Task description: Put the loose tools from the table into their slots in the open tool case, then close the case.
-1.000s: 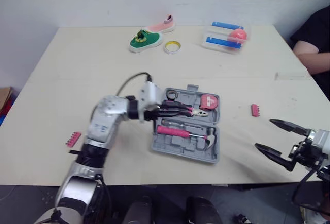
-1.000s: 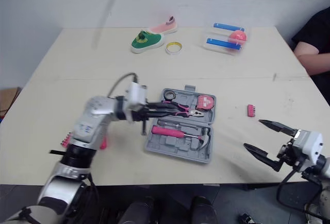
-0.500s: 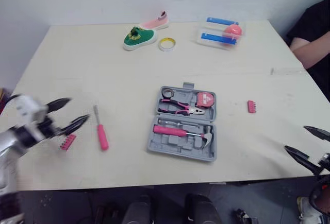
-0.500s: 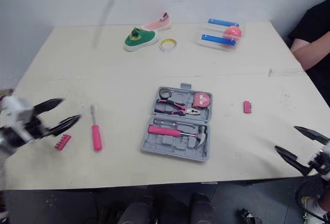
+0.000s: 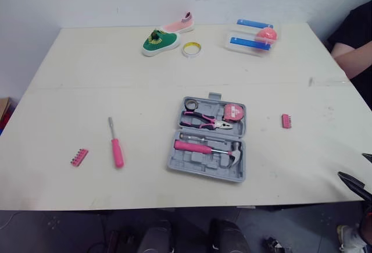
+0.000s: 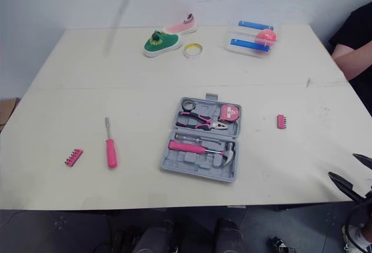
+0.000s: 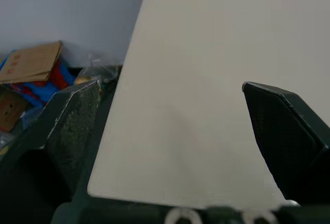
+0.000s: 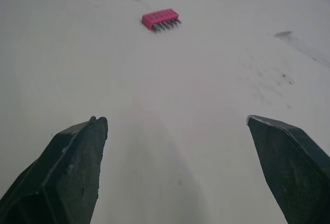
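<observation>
Grey plastic makes up the open tool case (image 5: 189, 164), which sits near the middle of the table (image 5: 87, 78). The pliers (image 5: 206, 122), tape measure (image 5: 234, 113) and hammer (image 5: 206, 148) are seated in it. Three things lie loose: a pink screwdriver (image 5: 117, 148) and a pink bit strip (image 5: 79, 157) well to the case's left, and a second bit strip (image 8: 161, 19) to its right.

Both claws are empty with fingers spread wide. The left gripper (image 7: 170, 84) hangs at the table's left edge, and the right gripper (image 8: 175, 121) is low over the near right corner, facing that second strip.

The likeliest trouble is the strips — they are thin, flat and small. Wide fingertips coming down at a shallow angle could shove one across the smooth tabletop instead of pinching it. The screwdriver's round handle may roll away from a touch on one side only. The case looks light (nothing pins it down), so pressing a tool into a slot could skid it. Any tool left proud of its slot would probably keep the lid from closing. The left arm, starting at the rim, could also clip the table edge as it reaches in.
</observation>
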You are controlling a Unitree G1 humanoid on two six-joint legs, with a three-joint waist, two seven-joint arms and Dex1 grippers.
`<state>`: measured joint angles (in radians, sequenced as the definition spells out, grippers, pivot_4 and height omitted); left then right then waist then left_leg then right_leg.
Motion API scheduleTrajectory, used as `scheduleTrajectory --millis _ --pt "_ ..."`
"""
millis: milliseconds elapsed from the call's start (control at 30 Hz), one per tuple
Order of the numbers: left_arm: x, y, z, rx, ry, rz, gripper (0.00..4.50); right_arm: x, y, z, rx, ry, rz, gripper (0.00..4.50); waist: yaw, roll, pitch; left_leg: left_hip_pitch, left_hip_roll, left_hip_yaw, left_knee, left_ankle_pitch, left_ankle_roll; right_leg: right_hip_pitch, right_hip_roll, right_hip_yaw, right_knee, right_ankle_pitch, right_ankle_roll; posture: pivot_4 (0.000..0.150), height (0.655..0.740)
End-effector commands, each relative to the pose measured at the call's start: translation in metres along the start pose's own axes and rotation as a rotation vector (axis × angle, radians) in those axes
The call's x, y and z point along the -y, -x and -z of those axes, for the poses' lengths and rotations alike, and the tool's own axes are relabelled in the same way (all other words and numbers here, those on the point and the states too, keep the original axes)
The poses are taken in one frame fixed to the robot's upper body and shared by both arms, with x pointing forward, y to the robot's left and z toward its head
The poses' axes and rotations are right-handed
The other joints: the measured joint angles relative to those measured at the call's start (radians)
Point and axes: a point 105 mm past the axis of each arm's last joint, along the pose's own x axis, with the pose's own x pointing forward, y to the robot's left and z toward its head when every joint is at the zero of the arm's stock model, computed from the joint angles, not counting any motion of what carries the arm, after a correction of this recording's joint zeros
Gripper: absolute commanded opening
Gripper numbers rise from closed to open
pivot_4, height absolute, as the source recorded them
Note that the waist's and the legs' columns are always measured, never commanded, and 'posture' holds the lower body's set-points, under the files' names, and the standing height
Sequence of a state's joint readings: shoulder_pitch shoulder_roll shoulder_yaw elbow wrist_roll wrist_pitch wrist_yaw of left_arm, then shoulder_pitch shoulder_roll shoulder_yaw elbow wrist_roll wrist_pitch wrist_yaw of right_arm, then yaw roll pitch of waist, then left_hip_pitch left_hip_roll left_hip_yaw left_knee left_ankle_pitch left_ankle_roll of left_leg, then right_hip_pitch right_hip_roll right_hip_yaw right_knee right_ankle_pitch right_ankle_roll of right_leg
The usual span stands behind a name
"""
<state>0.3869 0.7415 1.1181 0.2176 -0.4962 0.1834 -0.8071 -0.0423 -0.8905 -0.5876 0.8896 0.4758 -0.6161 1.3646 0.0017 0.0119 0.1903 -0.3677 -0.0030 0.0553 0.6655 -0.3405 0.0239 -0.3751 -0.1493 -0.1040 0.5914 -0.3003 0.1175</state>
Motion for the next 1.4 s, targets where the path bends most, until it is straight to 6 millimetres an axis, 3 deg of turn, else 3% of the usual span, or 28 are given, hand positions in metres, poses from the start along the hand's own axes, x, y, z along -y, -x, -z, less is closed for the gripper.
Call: scheduleTrajectory --millis 33,333,433,567,733,1067,1367,1400 --pt "0.016 -0.012 -0.017 0.052 -0.015 0.083 4.47 -0.006 -0.019 -0.015 0.085 0.002 -0.059 4.5 -0.005 0.0 0.0 0.0 0.001 0.0 0.0 0.0 0.0 0.0 0.001 0.0 0.0 0.0 0.0 0.15 0.74" --pt "0.076 -0.032 -0.025 0.006 0.031 0.444 4.47 -0.045 -0.075 -0.085 0.379 -0.063 -0.235 4.5 -0.024 0.001 0.0 -0.001 0.001 0.004 -0.001 0.001 -0.001 -0.002 0.001 0.0 0.001 0.0 -0.001 0.15 0.74" --pt "0.09 -0.042 -0.015 -0.035 0.008 0.504 4.47 -0.07 -0.091 -0.121 0.503 -0.066 -0.326 4.5 -0.027 0.001 0.0 0.0 0.001 0.004 -0.001 0.001 -0.001 -0.002 0.002 0.0 0.001 0.0 -0.001 0.15 0.74" --pt "0.104 -0.052 0.006 -0.093 -0.004 0.544 4.47 -0.106 -0.098 -0.145 0.58 -0.075 -0.444 4.5 -0.026 0.001 0.0 0.0 0.002 0.004 -0.001 0.002 -0.002 -0.002 0.003 0.0 0.003 0.0 -0.001 0.15 0.74" --pt "0.11 -0.062 0.025 -0.127 -0.02 0.551 4.47 -0.14 -0.095 -0.147 0.584 -0.036 -0.605 4.5 -0.017 -0.001 0.0 -0.001 0.001 0.006 -0.001 0.003 0.005 -0.002 0.002 -0.001 0.004 0.0 0.0 0.15 0.74" --pt "0.132 -0.075 0.045 -0.155 0.011 0.578 4.47 -0.14 -0.093 -0.151 0.592 -0.041 -0.619 4.5 -0.004 -0.003 -0.001 0.0 0.0 0.008 0.0 0.003 0.006 -0.002 0.002 -0.002 0.003 0.002 0.003 0.15 0.74" --pt "0.132 -0.078 0.064 -0.192 0.005 0.518 4.47 -0.139 -0.092 -0.149 0.581 -0.047 -0.616 4.5 -0.003 -0.003 -0.001 0.001 0.0 0.009 0.0 0.003 0.005 -0.002 0.002 -0.001 0.003 0.002 0.003 0.15 0.74" --pt "0.133 -0.079 0.065 -0.196 -0.001 0.514 4.23 -0.139 -0.092 -0.149 0.58 -0.049 -0.616 4.5 -0.002 -0.003 -0.001 0.001 0.0 0.009 0.0 0.003 0.005 -0.002 0.002 -0.002 0.003 0.002 0.003 0.15 0.74"
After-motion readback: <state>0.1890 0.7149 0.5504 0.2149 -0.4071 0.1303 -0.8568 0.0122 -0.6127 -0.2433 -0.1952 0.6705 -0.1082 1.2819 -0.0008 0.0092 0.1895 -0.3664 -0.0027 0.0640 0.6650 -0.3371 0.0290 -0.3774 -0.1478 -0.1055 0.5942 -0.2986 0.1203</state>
